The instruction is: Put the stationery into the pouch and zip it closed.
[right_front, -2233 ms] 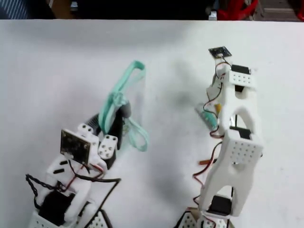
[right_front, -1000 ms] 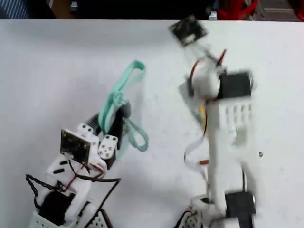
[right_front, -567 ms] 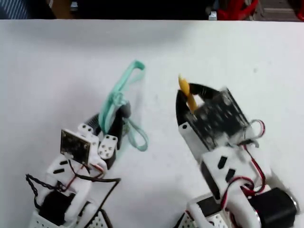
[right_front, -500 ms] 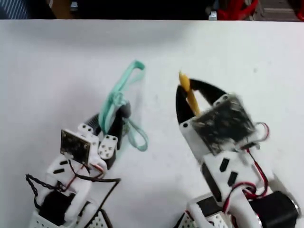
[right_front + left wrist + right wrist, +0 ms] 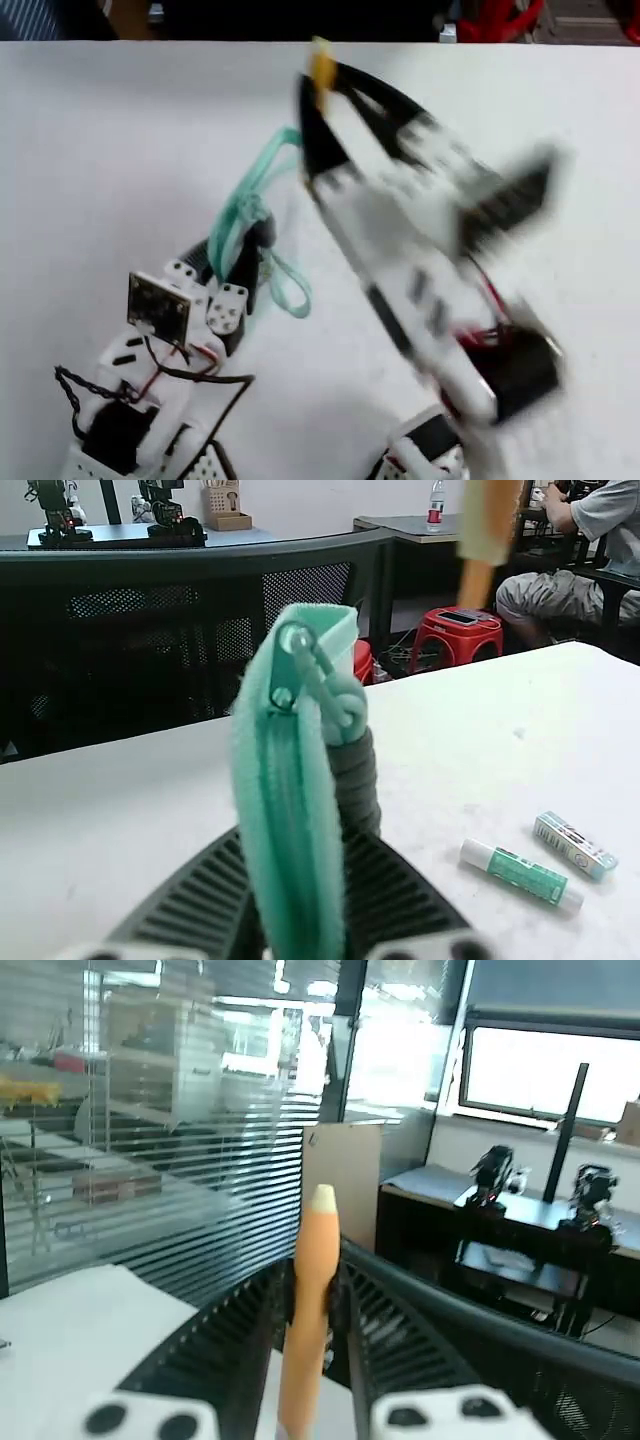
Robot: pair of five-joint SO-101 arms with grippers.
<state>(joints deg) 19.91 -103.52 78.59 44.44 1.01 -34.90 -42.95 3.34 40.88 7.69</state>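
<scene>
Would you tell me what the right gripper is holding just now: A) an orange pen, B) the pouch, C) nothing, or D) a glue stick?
A: the right gripper is shut on the pen, while the pouch is in the left gripper and the glue stick lies loose.

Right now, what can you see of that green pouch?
The pouch is mint green, soft fabric by the look, with a zipper along its upper edge and a pull at the far end. It stands on edge over the white table, pinched in the left gripper. A matching loop strap trails beside it.
</scene>
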